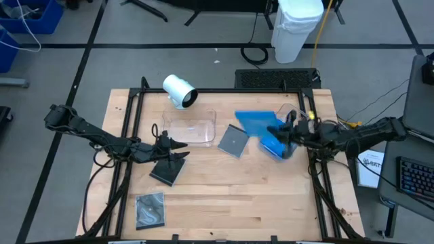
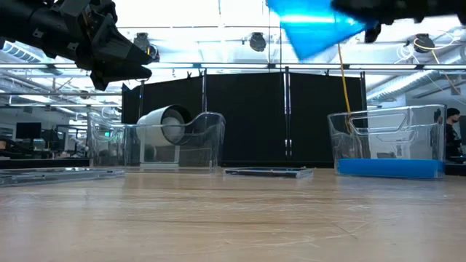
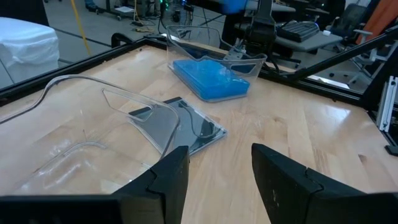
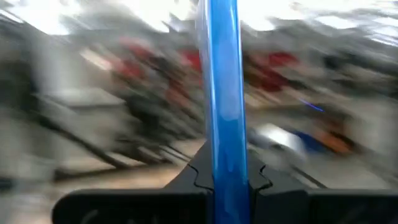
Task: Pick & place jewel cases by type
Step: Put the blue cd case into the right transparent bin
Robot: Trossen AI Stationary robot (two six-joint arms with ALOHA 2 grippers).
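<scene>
Blue jewel case (image 4: 222,93) is pinched edge-on, upright, by right gripper (image 4: 224,177), seen flat in high view; left gripper (image 3: 217,180) is spread, empty.

Two slim robot arms were black all over, each built from narrow tube-like links joined by thicker, rounded joints. The left tool (image 1: 178,149) ended in two dark, pointed fingers (image 3: 168,180) that looked broad, matte and blocky from its own wrist camera, with stepped, angular edges. The right tool (image 1: 277,133) was equally dark, its two finger bases (image 4: 196,177) notched where they met. Thin black cables ran along the right arm, and small yellow and orange patches showed near its wrist. Black frame tubes flanked both arms.
</scene>
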